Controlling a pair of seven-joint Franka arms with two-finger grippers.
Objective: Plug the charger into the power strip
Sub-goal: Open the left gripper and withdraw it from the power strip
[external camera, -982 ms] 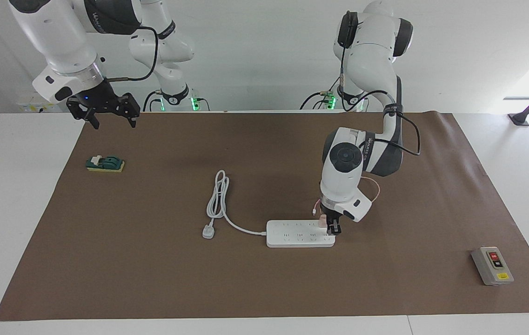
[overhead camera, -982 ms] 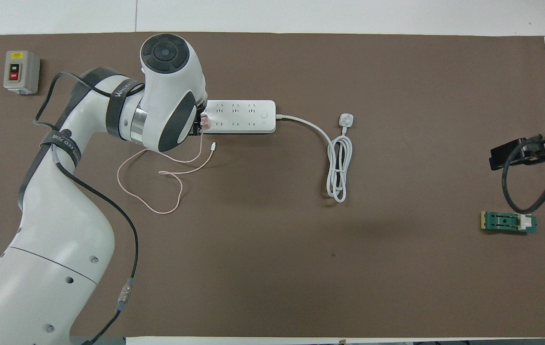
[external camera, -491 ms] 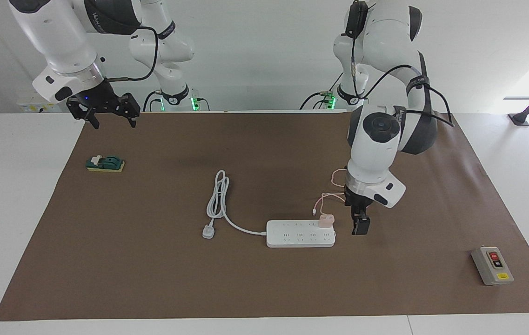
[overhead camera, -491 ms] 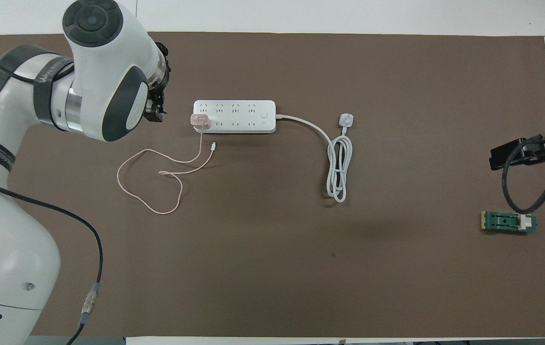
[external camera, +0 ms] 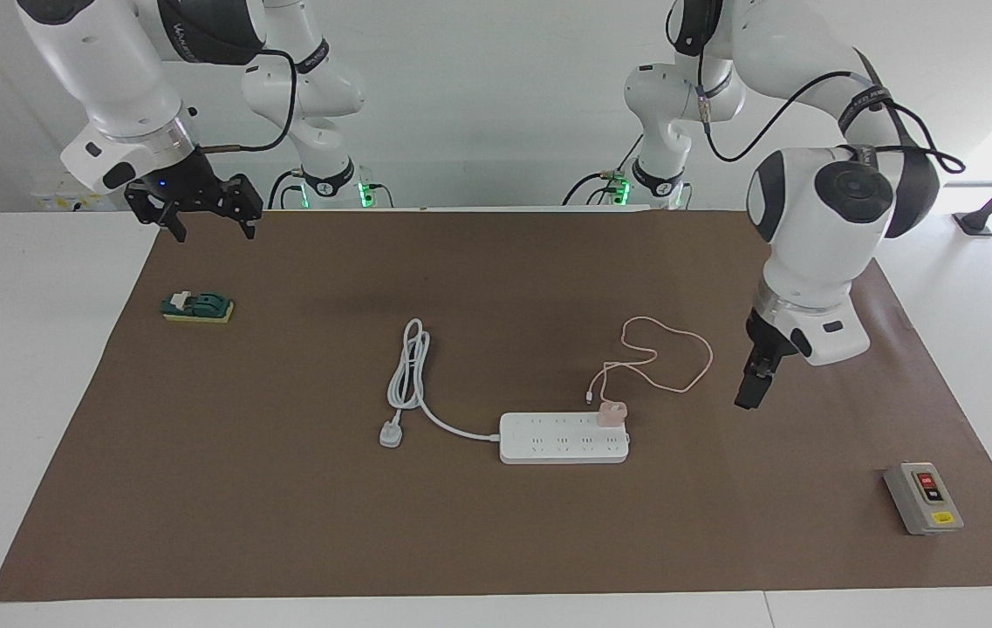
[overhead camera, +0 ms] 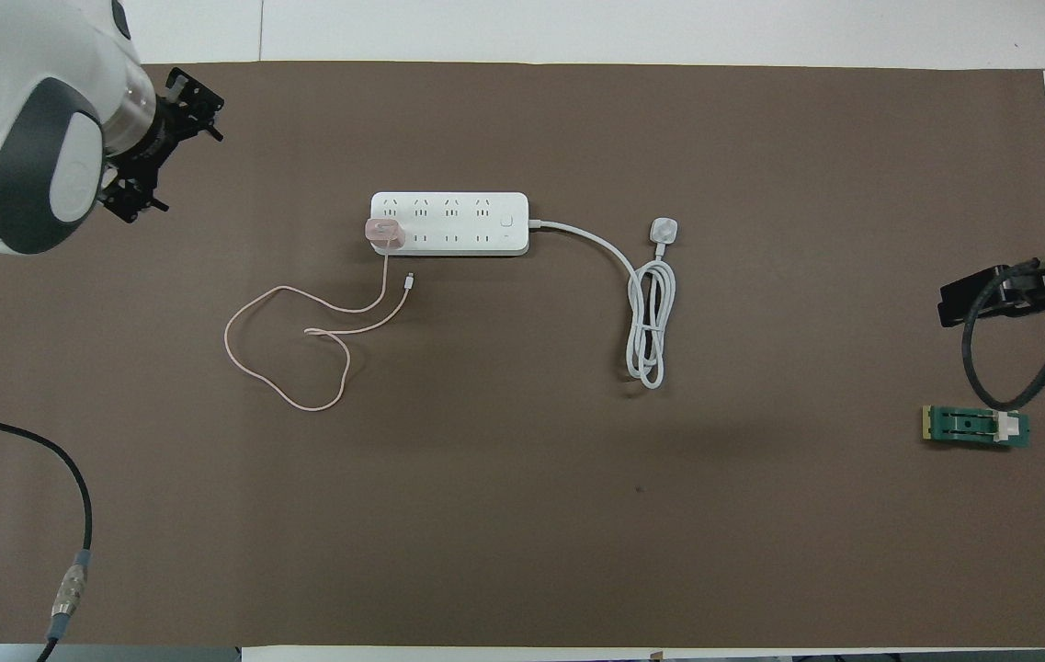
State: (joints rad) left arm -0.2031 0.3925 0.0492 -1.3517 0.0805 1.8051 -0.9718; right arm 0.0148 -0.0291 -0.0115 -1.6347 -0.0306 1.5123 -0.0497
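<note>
1. The charger [external camera: 611, 412] is showing as a small pale-pink cube, and it is sitting on the power strip [external camera: 564, 439], a long flat white block with rows of small slots
2. The charger is standing upright in a socket at the strip's end toward the left arm's end of the bench [external camera: 286, 488], in the row nearer to the robots; its prongs are hidden inside the strip
3. Its thin pink cable [overhead camera: 288, 340] is trailing off the cube toward the robots and lying in loose loops on the brown mat, with its free tip resting just beside the strip
4. The strip's long axis is running along the bench from one arm's end to the other; its thick white cord [external camera: 411, 371] is leaving the end toward the right arm and coiling beside a white plug [external camera: 390, 433]
5. The left end effector [external camera: 750, 388] is hanging in the air over bare mat, well apart from the charger, with its fingers spread and nothing in them; in the overhead view the arm's body is covering part of it
6. The right end effector [external camera: 208, 218] is waiting over the mat's edge near its base, open and empty; in the overhead view it is cut off at the frame's edge
7. A grey switch box [external camera: 923, 498] is sitting at the left arm's end and a small green part [external camera: 197, 306] at the right arm's end
</note>
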